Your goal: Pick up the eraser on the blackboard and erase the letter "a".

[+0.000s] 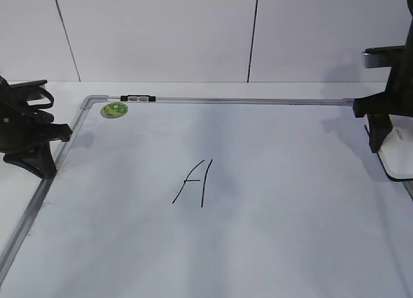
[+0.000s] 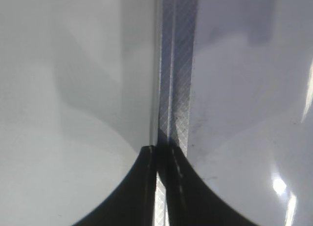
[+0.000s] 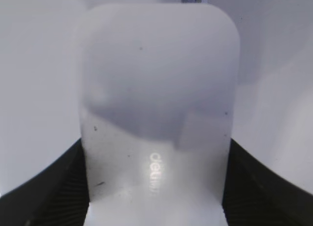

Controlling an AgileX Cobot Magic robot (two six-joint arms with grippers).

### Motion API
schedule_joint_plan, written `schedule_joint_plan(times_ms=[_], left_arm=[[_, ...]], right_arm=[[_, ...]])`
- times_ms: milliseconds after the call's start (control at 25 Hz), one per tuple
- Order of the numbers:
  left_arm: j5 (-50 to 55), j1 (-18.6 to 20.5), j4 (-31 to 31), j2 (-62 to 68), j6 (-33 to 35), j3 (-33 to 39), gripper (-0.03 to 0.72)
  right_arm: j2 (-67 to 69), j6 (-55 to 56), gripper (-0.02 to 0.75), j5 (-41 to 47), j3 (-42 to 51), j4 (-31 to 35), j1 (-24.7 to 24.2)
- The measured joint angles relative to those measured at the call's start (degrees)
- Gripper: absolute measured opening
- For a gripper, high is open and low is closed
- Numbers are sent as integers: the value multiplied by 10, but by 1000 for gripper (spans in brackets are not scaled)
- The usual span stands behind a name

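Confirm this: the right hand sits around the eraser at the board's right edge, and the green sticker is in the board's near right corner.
Wrong on the green sticker: the exterior view shows it in the far left corner. The rest holds: the right hand sits around the eraser at the right edge of the blackboard.

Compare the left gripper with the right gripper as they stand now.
The left gripper is shut on nothing over the blackboard's left frame edge; the right gripper stands wide, its fingers flanking the eraser. Left sits at the board's left side, right at the right edge. Both are black.
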Motion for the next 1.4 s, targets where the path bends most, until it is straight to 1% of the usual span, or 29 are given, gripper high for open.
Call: schedule_joint_plan(times_ms=[800, 1080, 1400], left_arm=[[0, 0, 0, 0, 0, 0, 15], [0, 0, 0, 0, 0, 0, 15], [0, 0, 0, 0, 0, 0, 15]], right_arm=[[7, -2, 532, 0, 0, -2, 0], [34, -15, 535, 0, 0, 12, 0], [35, -16, 540, -1, 0, 11, 0]])
